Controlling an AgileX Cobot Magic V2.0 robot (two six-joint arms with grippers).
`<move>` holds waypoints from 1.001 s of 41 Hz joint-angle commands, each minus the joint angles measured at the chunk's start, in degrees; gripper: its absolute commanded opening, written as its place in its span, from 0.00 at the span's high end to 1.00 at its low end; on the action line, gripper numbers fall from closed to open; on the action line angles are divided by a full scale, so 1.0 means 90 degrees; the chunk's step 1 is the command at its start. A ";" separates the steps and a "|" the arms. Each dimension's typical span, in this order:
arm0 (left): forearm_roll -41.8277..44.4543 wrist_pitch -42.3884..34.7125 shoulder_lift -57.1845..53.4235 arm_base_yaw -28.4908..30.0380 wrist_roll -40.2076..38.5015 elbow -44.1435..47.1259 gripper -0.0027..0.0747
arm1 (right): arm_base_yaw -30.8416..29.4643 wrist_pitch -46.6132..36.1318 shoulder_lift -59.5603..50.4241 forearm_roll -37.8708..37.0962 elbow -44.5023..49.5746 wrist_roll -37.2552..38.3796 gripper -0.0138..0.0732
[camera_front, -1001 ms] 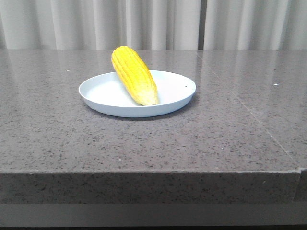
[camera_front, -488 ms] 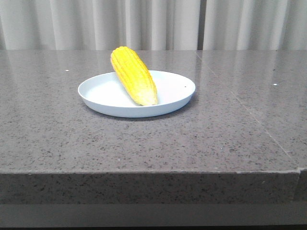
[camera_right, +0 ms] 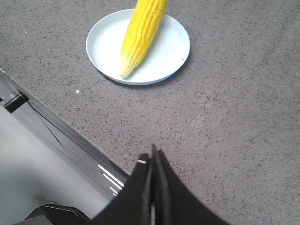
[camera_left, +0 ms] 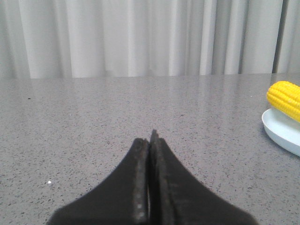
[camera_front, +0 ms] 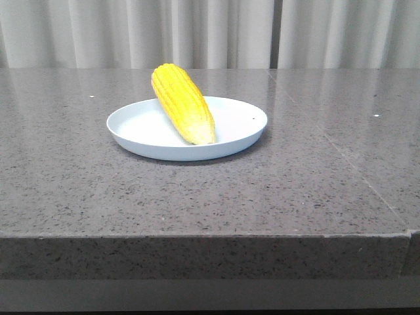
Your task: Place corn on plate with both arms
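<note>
Corn (camera_front: 183, 102) lies slanted in the white plate (camera_front: 147, 130) on the grey desk (camera_front: 295, 177), blunt end over the far rim (tapered end inside). My left tool (camera_left: 151, 140) and right tool (camera_right: 151, 161): both pressed closed, holding nothing, away from the plate.

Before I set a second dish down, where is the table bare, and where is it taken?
The table is bare right of the plate, left of it, and between plate and front edge. Only the plate's spot is taken; the corn lies across it, its far end overhanging the rim.
</note>
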 commanded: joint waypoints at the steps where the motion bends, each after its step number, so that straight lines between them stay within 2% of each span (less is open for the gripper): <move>1: 0.0007 -0.0565 -0.0106 -0.0021 0.0000 0.0141 0.99 | -0.0017 -0.0469 0.0017 0.0019 -0.0143 -0.0067 0.92; 41: 0.0007 -0.0565 -0.0095 0.0065 0.0000 0.0141 0.99 | -0.0017 -0.0469 0.0017 0.0019 -0.0143 -0.0067 0.92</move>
